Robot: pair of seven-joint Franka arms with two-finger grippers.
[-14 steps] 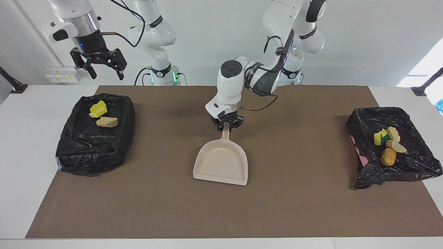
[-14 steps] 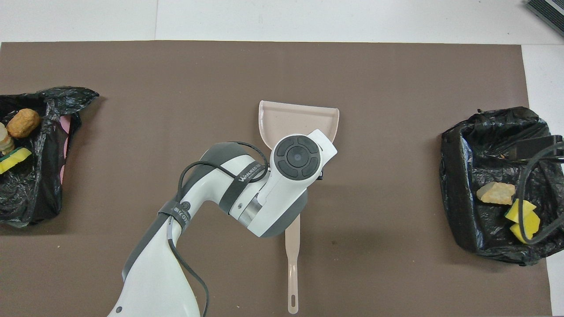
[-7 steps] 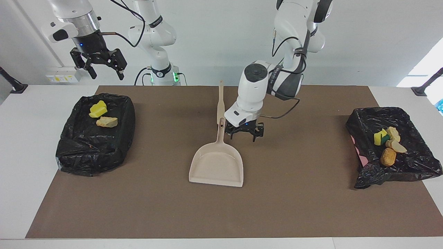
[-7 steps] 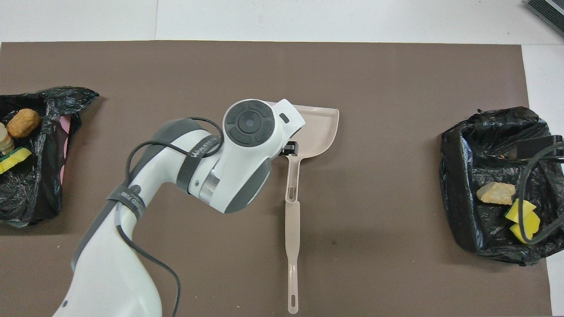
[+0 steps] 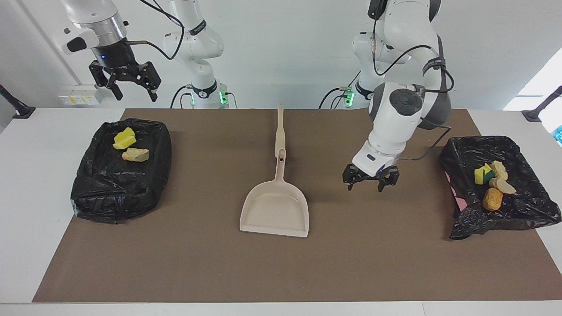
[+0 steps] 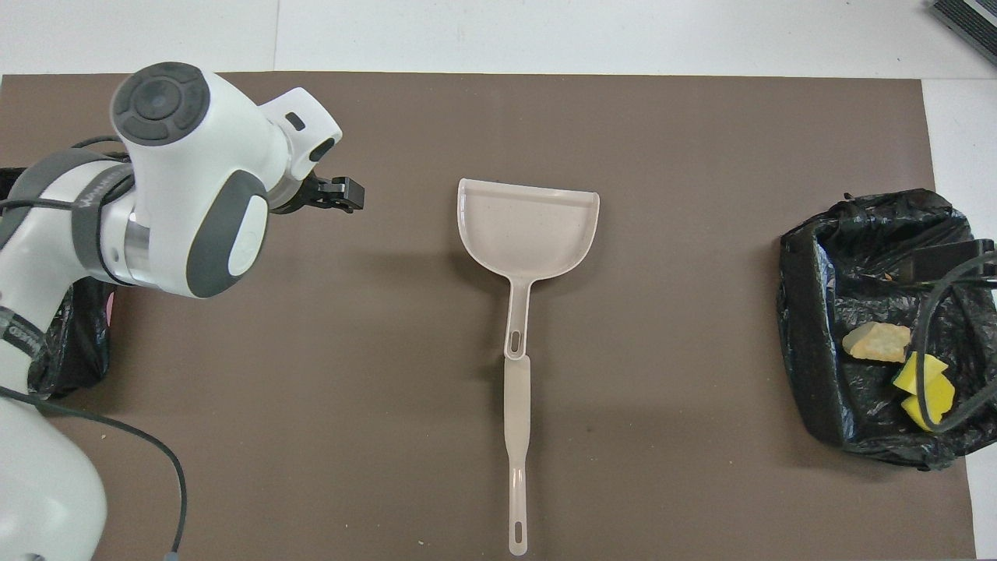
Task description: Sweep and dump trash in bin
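The left gripper (image 5: 371,181) hung open and empty over bare mat between the dustpan (image 5: 274,210) and the lined bin (image 5: 522,149) at its end; the right gripper (image 5: 127,83) waited open above the other bin (image 5: 101,197). All visible trash (image 5: 491,182) lay inside the two bins. Risk judged: that bin's loose liner could snag the raised left gripper and spill pieces

Matt brown mat (image 5: 377,245) on the white table (image 5: 30,184): smooth, unreflective, paper-like. At its middle, a beige plastic dustpan (image 5: 274,210), smooth with slight sheen; beside its handle, a matching beige plastic stick (image 5: 279,127). Toward each mat end, crinkled glossy black plastic bin liners (image 5: 118,180) (image 5: 522,206) hold porous yellow sponge chunks (image 5: 124,138) and rough tan bread-like lumps (image 5: 492,199).
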